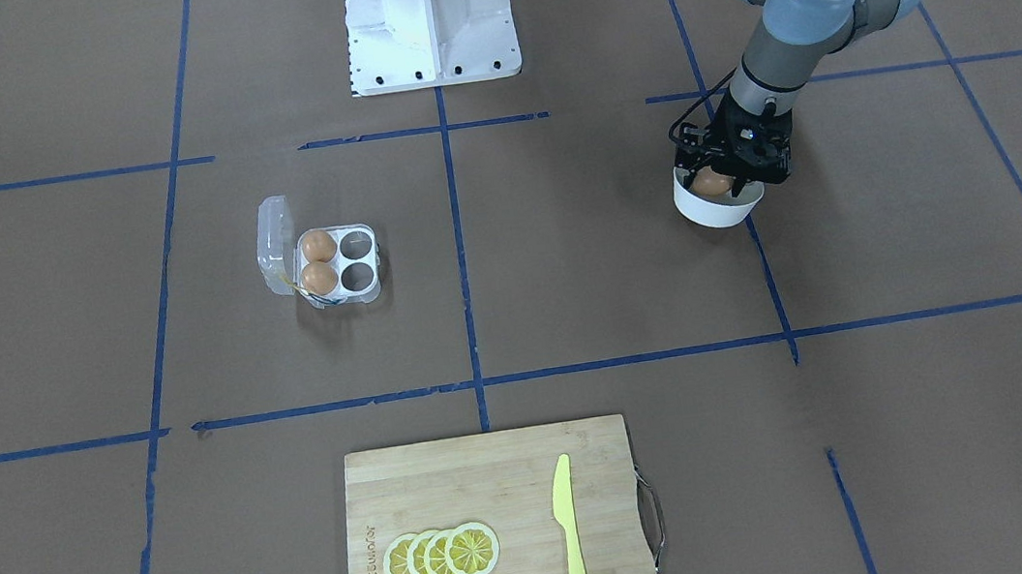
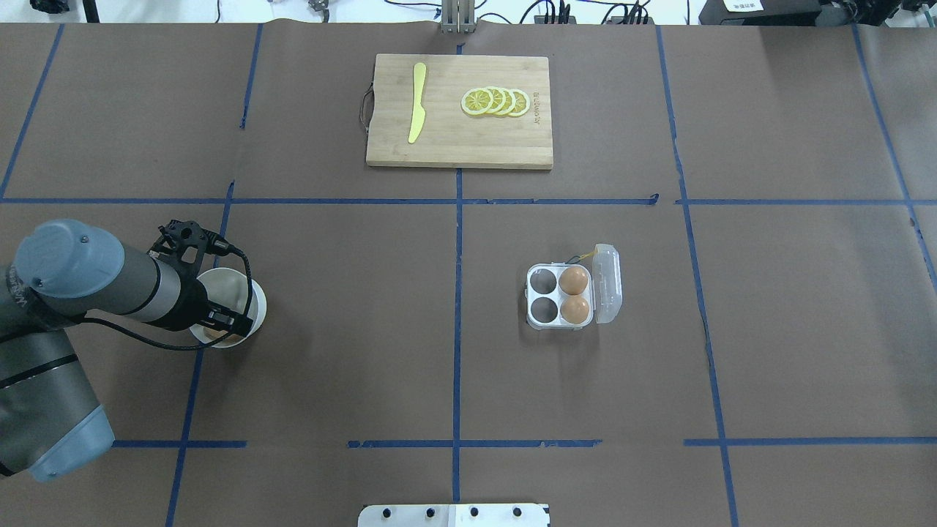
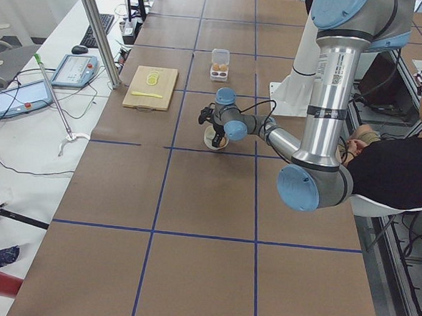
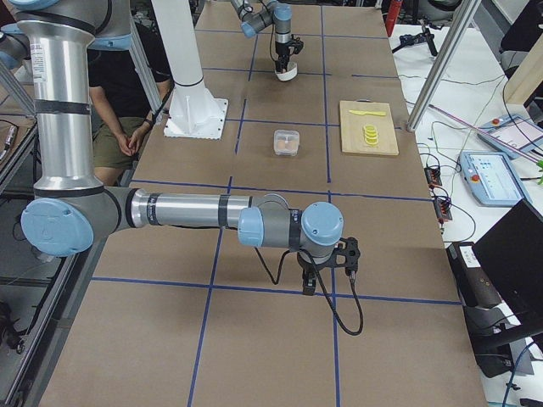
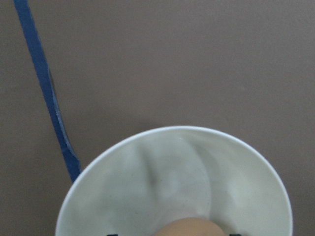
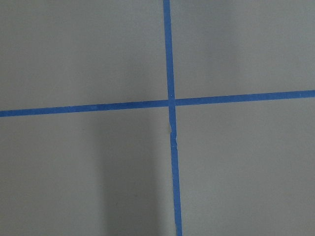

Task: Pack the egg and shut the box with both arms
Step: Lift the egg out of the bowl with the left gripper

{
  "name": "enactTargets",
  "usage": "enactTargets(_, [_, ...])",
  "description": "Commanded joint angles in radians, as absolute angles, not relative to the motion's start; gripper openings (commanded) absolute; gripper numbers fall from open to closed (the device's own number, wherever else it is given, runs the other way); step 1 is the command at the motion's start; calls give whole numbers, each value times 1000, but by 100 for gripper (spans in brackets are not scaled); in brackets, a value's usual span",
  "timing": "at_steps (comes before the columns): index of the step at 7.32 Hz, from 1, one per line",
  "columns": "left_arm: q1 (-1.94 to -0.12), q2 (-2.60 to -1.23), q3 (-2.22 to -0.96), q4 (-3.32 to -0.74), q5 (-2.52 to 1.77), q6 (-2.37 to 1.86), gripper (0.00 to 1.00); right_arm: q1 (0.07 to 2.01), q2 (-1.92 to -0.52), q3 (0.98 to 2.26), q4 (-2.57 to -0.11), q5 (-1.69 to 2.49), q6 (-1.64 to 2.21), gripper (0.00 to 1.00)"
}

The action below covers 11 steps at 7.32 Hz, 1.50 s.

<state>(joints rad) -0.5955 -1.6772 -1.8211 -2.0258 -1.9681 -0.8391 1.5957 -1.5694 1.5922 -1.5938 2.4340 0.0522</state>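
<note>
The egg (image 1: 711, 182) lies in a round white bowl (image 1: 711, 212) at my left. My left gripper (image 1: 721, 183) is down in the bowl, its fingers on either side of the egg and closing on it. In the left wrist view the egg (image 5: 189, 228) shows at the bottom edge, inside the bowl (image 5: 172, 172). The clear box (image 1: 347, 297) stands open with its lid (image 1: 274, 248) tilted back. It holds two brown eggs (image 1: 318, 245) and two empty cups (image 1: 357, 243). My right gripper (image 4: 310, 288) hangs over bare table far from the box; it is open.
A wooden cutting board (image 1: 496, 484) on the operators' side carries lemon slices (image 1: 442, 557) and a yellow knife (image 1: 570, 543). The white pedestal (image 1: 429, 19) stands at my base. Blue tape lines cross the brown table. A seated person (image 3: 397, 166) is beside the table.
</note>
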Motion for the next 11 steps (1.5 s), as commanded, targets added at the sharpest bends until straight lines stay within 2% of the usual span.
enactTargets(1, [-595,-1675,-1821,-2025,-1968,-839,32,1595,-1569,1592,-1594,2434,52,100])
enactTargets(3, [-600,-1675,-1835,-2022,-1968,-839,1,1595,-1569,1592,-1594,2434,52,100])
enactTargets(6, [-612,-1674,-1885,-1971,-1968,-835,0,1597,-1572,1595,-1594,2434,52,100])
enactTargets(9, [-714,-1692,-2001,-1840,-1971,-834,0,1595,-1569,1601,-1595,2436,54,100])
enactTargets(11, [-726,-1848,-1981,-1841,-1979,-908,0,1595,-1560,1608,-1594,2436,51,100])
